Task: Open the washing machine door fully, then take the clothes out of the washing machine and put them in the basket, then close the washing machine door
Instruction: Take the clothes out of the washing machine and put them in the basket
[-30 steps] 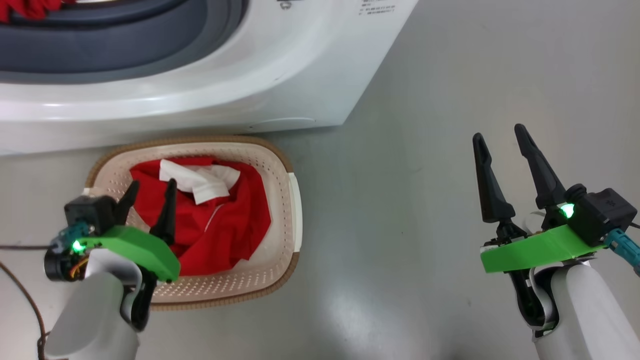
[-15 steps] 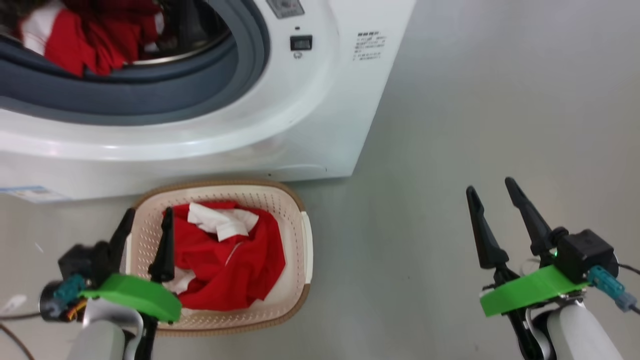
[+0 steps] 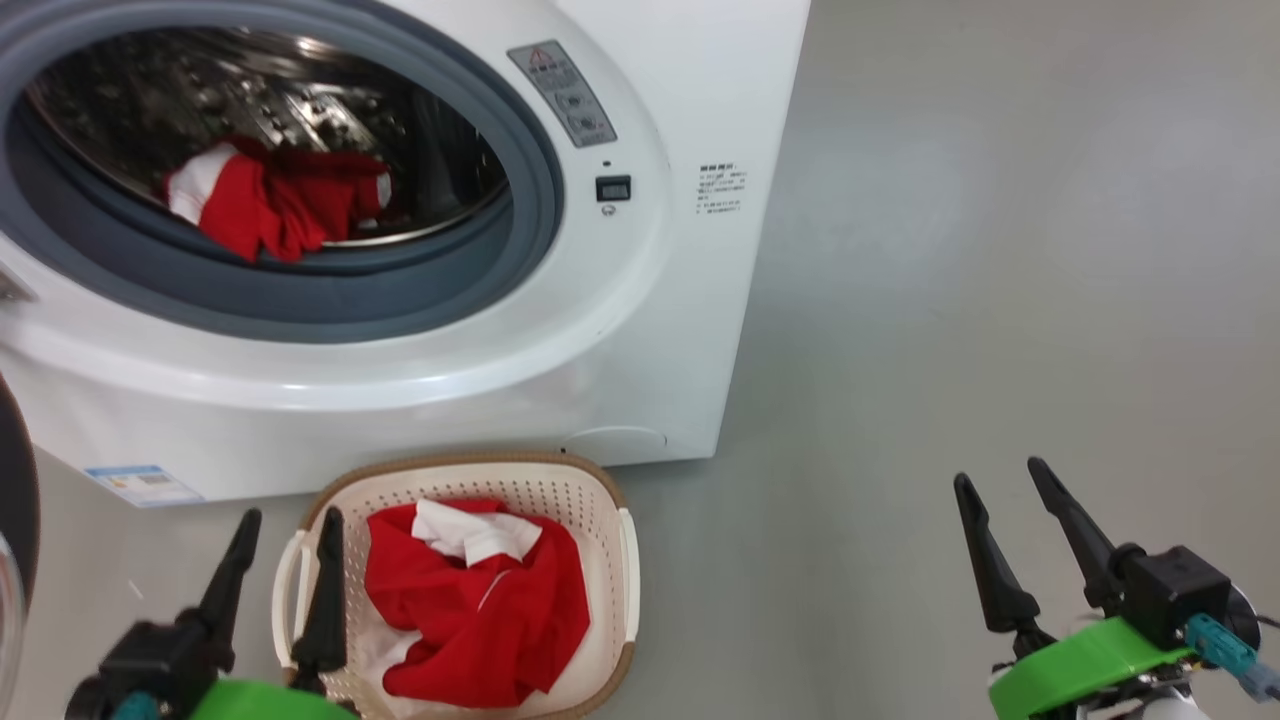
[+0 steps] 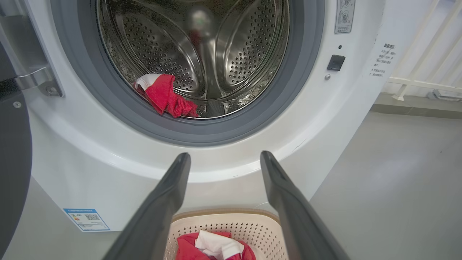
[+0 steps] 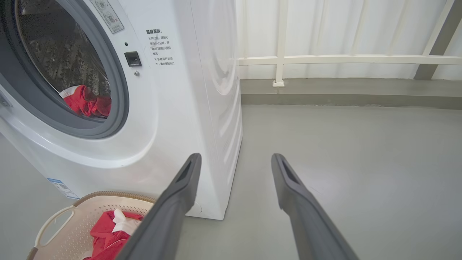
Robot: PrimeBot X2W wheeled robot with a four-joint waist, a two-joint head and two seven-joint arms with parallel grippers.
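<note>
Looking from the head, washing machine (image 3: 640, 330): you see a big white front-loader with its mouth uncovered, a grey rubber ring (image 3: 525, 240) around the steel perforated drum (image 3: 250, 90); its top and left side are cut off.
Washing machine door (image 3: 12, 480): swung out at the far left edge, a black sliver of rim, the rest cut off.
Clothes in the drum (image 3: 260, 205): bright red with a white patch, lying low at the front, just behind the ring.
Basket (image 3: 600, 495): cream, perforated, with a brown woven-look rim and white side handles, on the floor (image 3: 950, 250) just in front of the machine; its near edge is cut off.
Clothes in the basket (image 3: 470, 610): a red heap with white fabric on top.
Left gripper (image 3: 288, 520): your fingers stand spread and empty over the basket's left handle.
Right gripper (image 3: 1000, 478): spread, empty, above bare floor, well apart from the machine.
Left wrist, drum: you look straight in; the red bundle sits left of the centre rib, and a blur at the back is hard to read.
Left wrist, door: a dark panel at the left edge beside its metal hinge (image 4: 34, 81), mostly cut off.
Left wrist, basket: the far rim and the white-topped red cloth show between the spread fingers.
Right wrist, machine: you see it at a slant, with red cloth low in the opening.
Right wrist, basket: lower left, partly hidden behind one finger.
</note>
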